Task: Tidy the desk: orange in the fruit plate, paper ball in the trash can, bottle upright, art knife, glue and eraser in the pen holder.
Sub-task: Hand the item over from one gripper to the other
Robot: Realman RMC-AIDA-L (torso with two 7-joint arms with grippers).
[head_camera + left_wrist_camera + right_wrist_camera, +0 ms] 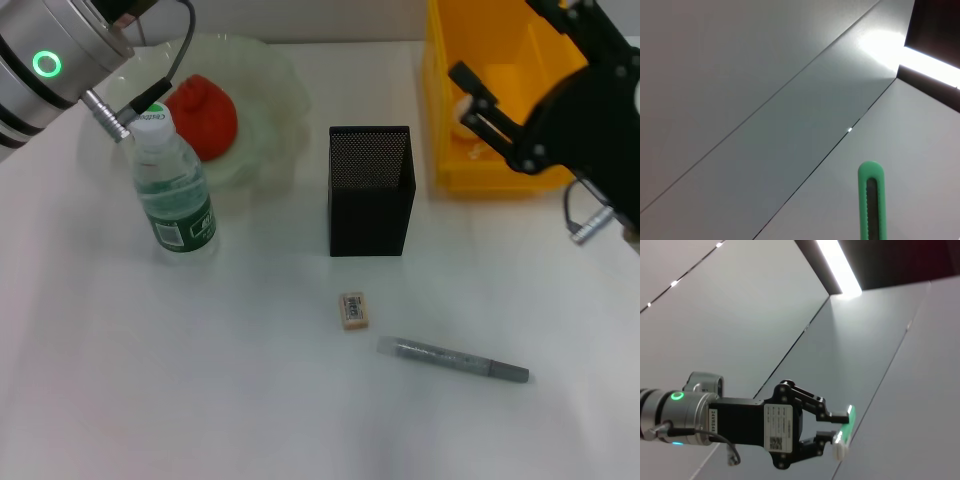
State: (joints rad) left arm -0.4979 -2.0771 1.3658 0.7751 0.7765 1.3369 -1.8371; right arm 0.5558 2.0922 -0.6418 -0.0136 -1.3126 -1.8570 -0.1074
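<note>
1. Up in the right wrist view, the left gripper [842,432] shows at the lower middle of the frame, its fingers [839,416] pinching a green art knife [846,427] that sticks out past the tips.
2. That knife's green body [872,200] also rises from the bottom edge of the left wrist view, against grey panelled wall or ceiling with a bright light strip at the upper right.
3. From the head view only the left arm's silver wrist with a green ring light [46,65] is seen at the upper left; its claw is cut off by the frame edge.
4. The right gripper [475,100] hangs at the upper right over the yellow bin [445,120], fingers spread, holding nothing.
5. Something pale lies inside the bin behind those fingers; whether it is the paper ball is hard to make out.
6. On the white table [200,400], the water bottle [172,185] stands upright at the left, just in front of the translucent fruit plate [270,90].
7. A red-orange fruit [205,115] sits in that plate.
8. The black mesh pen holder [370,190] stands upright at centre.
9. Below it lie the eraser [354,309] and, near it to the right, a grey pen-shaped stick [455,360] lying flat.
</note>
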